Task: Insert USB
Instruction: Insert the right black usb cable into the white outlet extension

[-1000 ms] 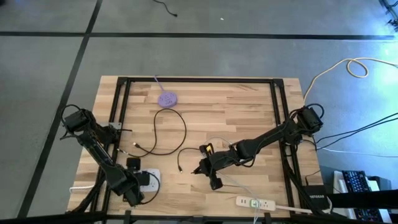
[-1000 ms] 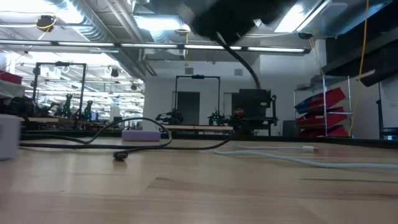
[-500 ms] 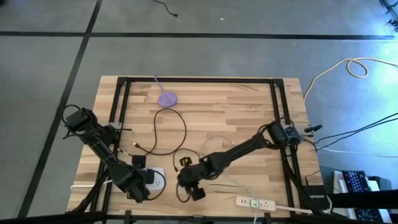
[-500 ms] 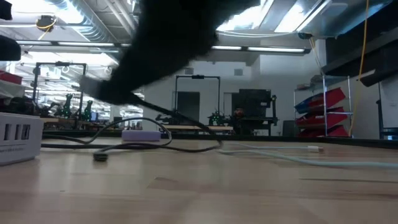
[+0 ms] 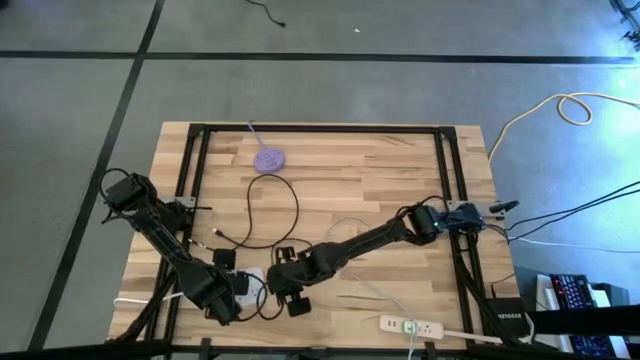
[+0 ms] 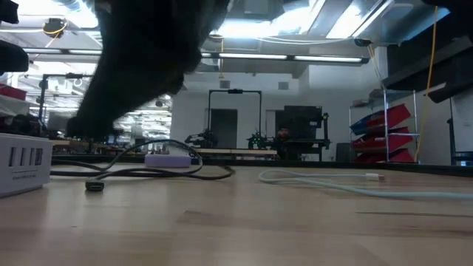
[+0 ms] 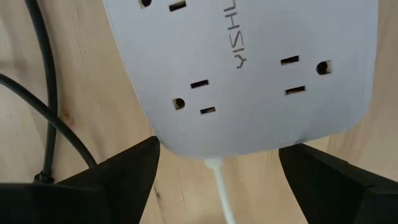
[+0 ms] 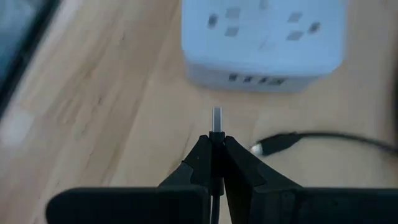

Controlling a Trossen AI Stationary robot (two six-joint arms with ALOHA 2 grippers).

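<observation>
Now the right gripper (image 8: pixel 215 144) clamps its fingers together on the USB plug (image 8: pixel 216 119), whose metal tip juts out just ahead of the fingertips and points at the row of USB ports on the side of the white charging hub (image 8: pixel 263 42); a bare strip of wooden table (image 5: pixel 400 170) separates tip and ports. Just beside the gripper lies another black cable end (image 8: pixel 273 146), loose on the wood. From overhead, the right arm stretches across the table so that its gripper (image 5: pixel 287 287) sits close to the hub (image 5: pixel 245 287), directly facing the left gripper (image 5: pixel 222 300) on the hub's other side. The left gripper's fingers (image 7: pixel 118 174) stand wide apart, straddling the rounded end of the hub (image 7: pixel 249 74) where its white cord (image 7: pixel 219 186) leaves, though contact cannot be made out. Farther beyond both grippers, a black cable (image 5: pixel 270 215) loops toward a purple disc (image 5: pixel 268 158). A white power strip (image 5: pixel 410 325) lies near the right gripper.
</observation>
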